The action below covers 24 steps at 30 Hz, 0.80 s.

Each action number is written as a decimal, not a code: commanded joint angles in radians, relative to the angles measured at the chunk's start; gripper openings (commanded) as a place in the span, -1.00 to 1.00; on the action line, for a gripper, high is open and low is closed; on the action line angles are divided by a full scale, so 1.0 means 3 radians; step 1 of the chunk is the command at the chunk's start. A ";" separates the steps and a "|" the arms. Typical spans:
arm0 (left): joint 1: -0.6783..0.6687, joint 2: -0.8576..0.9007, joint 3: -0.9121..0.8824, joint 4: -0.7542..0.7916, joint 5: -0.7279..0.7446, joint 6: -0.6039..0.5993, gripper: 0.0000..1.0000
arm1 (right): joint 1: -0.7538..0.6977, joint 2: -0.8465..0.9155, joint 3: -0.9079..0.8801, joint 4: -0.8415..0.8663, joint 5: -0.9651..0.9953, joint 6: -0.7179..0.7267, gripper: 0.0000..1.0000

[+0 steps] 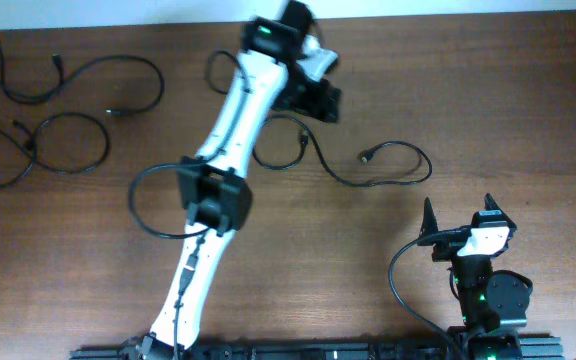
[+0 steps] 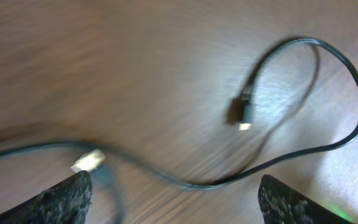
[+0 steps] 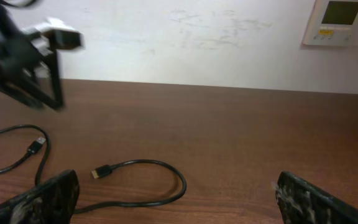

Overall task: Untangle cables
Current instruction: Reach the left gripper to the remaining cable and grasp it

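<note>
The white left arm (image 1: 233, 120) is being stretched across the brown wooden tabletop (image 1: 528, 100), its claw (image 2: 174, 186) being held open over blurred thin black cables (image 2: 246, 107).

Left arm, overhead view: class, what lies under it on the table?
A cable loop shows beside the left arm and runs on to a plug. The table shows on both sides. Where the loop goes beneath the arm is covered.
</note>
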State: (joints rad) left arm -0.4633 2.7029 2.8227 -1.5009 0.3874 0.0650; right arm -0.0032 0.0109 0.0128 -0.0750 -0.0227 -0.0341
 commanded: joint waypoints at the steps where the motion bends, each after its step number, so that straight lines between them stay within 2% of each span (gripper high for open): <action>1: -0.0352 0.0161 -0.0023 0.0109 -0.0064 0.0066 0.72 | -0.0013 -0.0024 -0.0024 -0.0011 0.0017 -0.0010 0.97; 5: -0.0724 0.0333 -0.0023 0.0342 -0.0296 0.0064 0.70 | -0.0013 -0.0024 -0.0024 -0.0011 0.0017 -0.0010 0.97; 7: -0.0838 0.0388 -0.0023 0.0383 -0.0381 0.0062 0.60 | -0.0013 -0.0024 -0.0024 -0.0011 0.0017 -0.0010 0.97; 11: -0.0970 0.0448 -0.0023 0.0476 -0.0532 0.0062 0.52 | -0.0013 -0.0024 -0.0024 -0.0011 0.0017 -0.0010 0.97; 15: -0.1006 0.0590 -0.0023 0.0552 -0.0970 0.0062 0.38 | -0.0013 -0.0024 -0.0024 -0.0011 0.0018 -0.0010 0.97; 16: -0.1006 0.0622 -0.0023 0.0551 -0.1024 0.0061 0.29 | -0.0013 -0.0024 -0.0024 -0.0011 0.0018 -0.0011 0.97; 17: -0.1006 0.0660 -0.0023 0.0551 -0.1053 0.0061 0.02 | -0.0013 -0.0024 -0.0024 -0.0011 0.0017 -0.0010 0.97; 21: -0.0988 0.0664 -0.0019 0.0533 -0.1413 -0.0089 -0.85 | -0.0013 -0.0024 -0.0024 -0.0011 0.0018 -0.0010 0.97; 22: -0.0983 0.0656 -0.0019 0.0519 -0.1432 -0.0090 -0.99 | -0.0013 -0.0024 -0.0024 -0.0011 0.0017 -0.0010 0.97; 24: -0.0973 0.0628 0.0003 0.0448 -0.1432 -0.0205 -1.00 | -0.0013 -0.0024 -0.0024 -0.0011 0.0017 -0.0010 0.97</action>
State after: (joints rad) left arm -0.7662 2.8426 2.8300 -1.3415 0.0143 0.0479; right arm -0.0032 0.0109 0.0128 -0.0750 -0.0227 -0.0349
